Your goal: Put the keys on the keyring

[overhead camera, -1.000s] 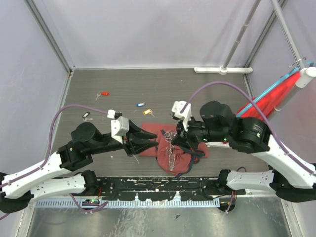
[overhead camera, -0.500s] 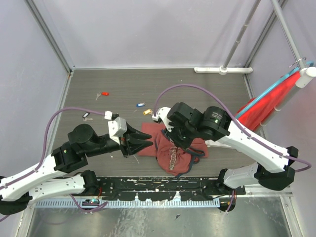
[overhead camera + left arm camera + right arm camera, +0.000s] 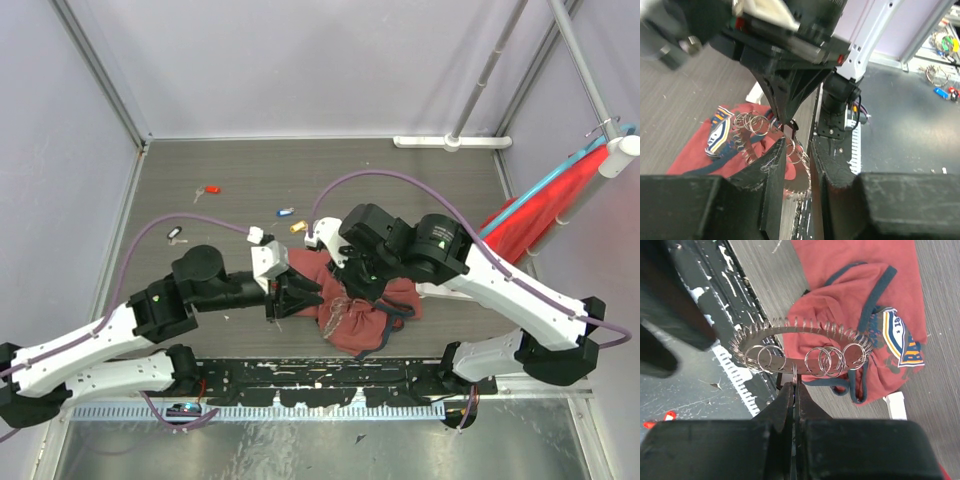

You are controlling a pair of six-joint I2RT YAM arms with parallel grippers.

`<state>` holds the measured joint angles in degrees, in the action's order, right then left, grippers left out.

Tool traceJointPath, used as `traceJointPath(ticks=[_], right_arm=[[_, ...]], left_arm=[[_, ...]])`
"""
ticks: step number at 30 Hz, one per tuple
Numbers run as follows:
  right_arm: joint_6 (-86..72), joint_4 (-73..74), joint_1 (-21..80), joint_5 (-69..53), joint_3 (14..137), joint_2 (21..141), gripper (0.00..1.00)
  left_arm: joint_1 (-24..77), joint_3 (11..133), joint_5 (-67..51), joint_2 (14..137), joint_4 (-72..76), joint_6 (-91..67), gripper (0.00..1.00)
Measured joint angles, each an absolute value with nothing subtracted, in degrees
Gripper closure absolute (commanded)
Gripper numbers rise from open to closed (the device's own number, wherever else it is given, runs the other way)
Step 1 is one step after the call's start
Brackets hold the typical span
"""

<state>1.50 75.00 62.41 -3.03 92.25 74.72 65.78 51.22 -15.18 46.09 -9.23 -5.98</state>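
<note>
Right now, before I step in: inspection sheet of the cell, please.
Surface: grey wood-grain table.
Job's things: keyring held at the red bag; red key, blue key, yellow key, black key loose beyond.
Clutter: red bag only.
Grippers: right hand shut on keyring; left hand part open, just short of its band.
Cables: left purple cable, right purple cable arch above the arms.
Surroundings: white walls; red cloth on the right.

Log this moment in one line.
right end effector: shut on keyring, over red bag | left end effector: part open, just short of keyring | keys: loose on table
</note>
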Motion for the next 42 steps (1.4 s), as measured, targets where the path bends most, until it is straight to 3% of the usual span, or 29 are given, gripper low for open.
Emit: traceJointPath(ticks=[15,42], right_arm=[[3.18,71.55,62.41,-10.35,92.18,71.5,0.99],[3.2,70.72,62.39,-13.06,91.81,70.85,0.99]], left_arm=[[65.78,53.69,-19.2,53.04,-9.76,-3.2,0.65],[65.8,55.75,-19.79,55.79,-10.28,-0.64,0.67]])
